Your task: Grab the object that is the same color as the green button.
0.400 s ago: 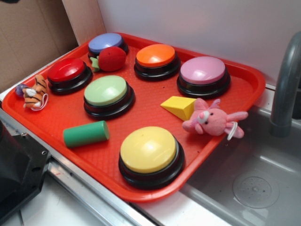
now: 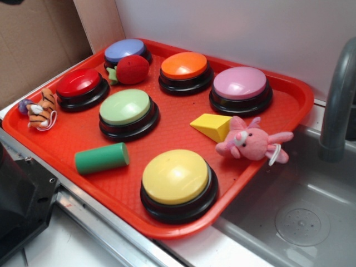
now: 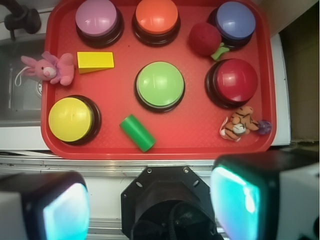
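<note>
**Green cylinder lying untouched on the red tray; fingers spread wide above the near edge**

Seen from the wrist view: gripper (image 3: 150,205) held high over the front rim of the red tray (image 3: 270,75), its two fingers (image 3: 65,210) set far apart with nothing between them, clear of every item. Barely visible in the exterior view, apart from a black bulk at the lower left corner.

Green cylinder (image 2: 102,158) lying on its side on the tray floor, near the front rim, between the green button (image 2: 126,107) and the tray edge, just left of the yellow button (image 2: 176,177). Apart from both buttons, touching neither. In the wrist view, tilted diagonally, one flat end toward the green button.

Green button near the tray's middle, pale dome on a black base. Around it: red button (image 2: 79,83), blue button (image 2: 125,51), orange button (image 2: 184,65) and pink button (image 2: 240,83) along the back and side. Red ball with green leaves (image 2: 131,69) pressed against the blue button. Yellow wedge (image 2: 212,125) beside a pink plush rabbit (image 2: 249,141) near the sink-side rim. Small tiger plush (image 2: 40,109) at the opposite corner. Grey sink (image 2: 300,211) and faucet (image 2: 336,105) next to the tray.
</note>
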{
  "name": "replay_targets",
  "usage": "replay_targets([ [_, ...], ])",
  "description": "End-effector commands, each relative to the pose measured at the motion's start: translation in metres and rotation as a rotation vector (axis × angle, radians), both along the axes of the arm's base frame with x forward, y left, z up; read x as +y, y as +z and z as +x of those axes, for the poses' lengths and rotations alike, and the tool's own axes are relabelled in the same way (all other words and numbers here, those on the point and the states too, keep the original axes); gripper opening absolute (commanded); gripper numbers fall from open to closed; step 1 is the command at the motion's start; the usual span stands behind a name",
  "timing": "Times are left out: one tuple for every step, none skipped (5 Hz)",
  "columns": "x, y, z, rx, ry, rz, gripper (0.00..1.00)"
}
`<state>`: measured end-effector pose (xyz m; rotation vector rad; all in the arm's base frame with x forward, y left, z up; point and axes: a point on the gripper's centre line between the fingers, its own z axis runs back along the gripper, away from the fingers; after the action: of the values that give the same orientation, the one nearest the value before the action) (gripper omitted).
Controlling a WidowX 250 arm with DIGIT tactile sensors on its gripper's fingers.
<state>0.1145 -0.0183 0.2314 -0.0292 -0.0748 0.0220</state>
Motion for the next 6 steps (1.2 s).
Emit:
replay_targets([
  [-0.029,-0.066,0.016,0.011,-0.214,0.053,1.00],
  [-0.037,-0.100,0.017,0.014,-0.200,0.068,1.00],
  [-0.036,-0.130,0.019,0.033,-0.189,0.101,1.00],
  [-0.037,-0.151,0.022,-0.026,-0.203,0.075,1.00],
  [-0.034,-0.178,0.027,-0.033,-0.202,0.070,1.00],
  [-0.029,-0.197,0.029,-0.052,-0.220,0.000,1.00],
])
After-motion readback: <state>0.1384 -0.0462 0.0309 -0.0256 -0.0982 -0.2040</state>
